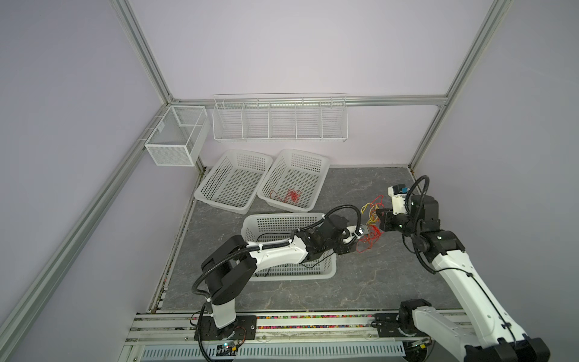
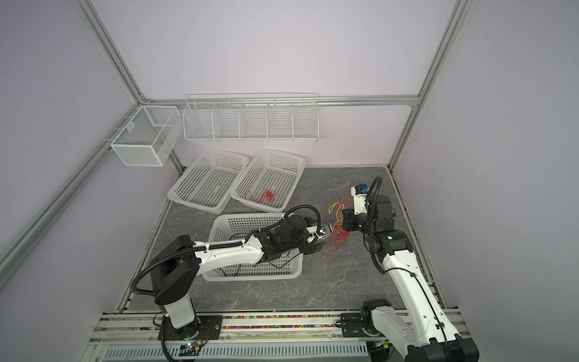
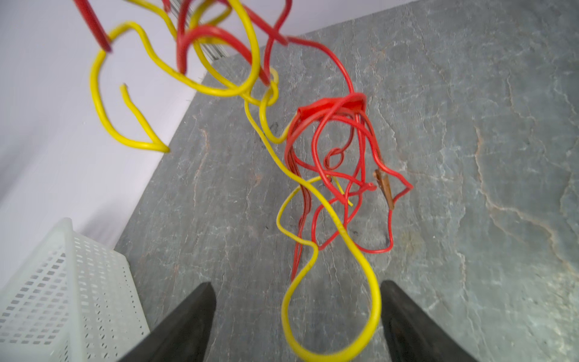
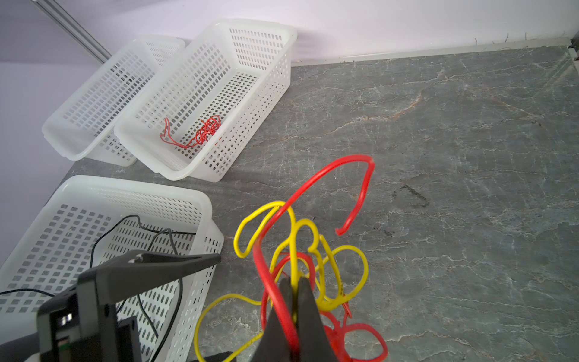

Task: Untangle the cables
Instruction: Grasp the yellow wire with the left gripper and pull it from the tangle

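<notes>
A tangle of red and yellow cables (image 1: pixel 372 219) (image 2: pixel 337 233) hangs from my right gripper (image 1: pixel 378 216) (image 4: pixel 294 279) down to the grey table. In the right wrist view the jaws are shut on a yellow cable (image 4: pixel 294 247), and a red cable (image 4: pixel 316 178) crosses in front of one finger. My left gripper (image 1: pixel 354 247) (image 3: pixel 297 283) is open, low beside the tangle. A yellow loop (image 3: pixel 344 233) hangs between its fingers, touching neither. Red strands (image 3: pixel 329 108) bunch behind the loop. A thin black cable (image 4: pixel 170 238) lies in the near basket.
Three white plastic baskets stand on the table. The near one (image 1: pixel 250 224) is under my left arm. A back one (image 1: pixel 326 164) holds a red cable (image 1: pixel 293 196). The third (image 1: pixel 202 194) is beside it. A wire rack (image 1: pixel 279 138) and mesh box (image 1: pixel 170 156) hang on the wall.
</notes>
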{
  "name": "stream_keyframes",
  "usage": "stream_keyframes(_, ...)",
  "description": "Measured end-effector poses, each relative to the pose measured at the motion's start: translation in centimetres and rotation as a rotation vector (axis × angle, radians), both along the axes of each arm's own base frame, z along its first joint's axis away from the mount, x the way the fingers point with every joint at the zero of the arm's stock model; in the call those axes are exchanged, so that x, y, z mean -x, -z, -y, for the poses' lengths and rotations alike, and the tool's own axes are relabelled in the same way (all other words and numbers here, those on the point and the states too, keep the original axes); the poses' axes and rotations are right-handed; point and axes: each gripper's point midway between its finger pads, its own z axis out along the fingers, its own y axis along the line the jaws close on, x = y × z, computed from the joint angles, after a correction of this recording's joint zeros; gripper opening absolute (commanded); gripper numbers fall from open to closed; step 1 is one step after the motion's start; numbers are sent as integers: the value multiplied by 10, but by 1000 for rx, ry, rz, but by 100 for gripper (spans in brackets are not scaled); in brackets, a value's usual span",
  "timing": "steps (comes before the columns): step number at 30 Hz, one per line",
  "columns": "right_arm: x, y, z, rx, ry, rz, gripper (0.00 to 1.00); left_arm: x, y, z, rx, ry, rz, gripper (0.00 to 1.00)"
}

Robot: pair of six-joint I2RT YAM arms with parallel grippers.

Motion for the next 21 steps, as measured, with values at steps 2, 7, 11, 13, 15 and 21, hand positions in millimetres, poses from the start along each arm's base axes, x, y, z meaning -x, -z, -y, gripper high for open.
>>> stream_keyframes(2,0,0,0,-1,1,0,7,0,-3,2,10,7,12,69)
stream_keyframes(7,0,0,0,-3,2,-1,7,2,-5,4,14,15,26,38)
stream_keyframes(11,0,0,0,-9,8,-4,7,3,-2,5,0,16,21,12)
stream_keyframes(13,-1,0,1,-12,19,-6,7,3,0,5,-5,10,19,0)
stream_keyframes(15,-3,1,3,-15,34,-9,7,1,1,4,-9,-2,24,0)
stream_keyframes(21,-14,16,13,-4,119,-46,7,-10,-7,1,17,-76,45,0)
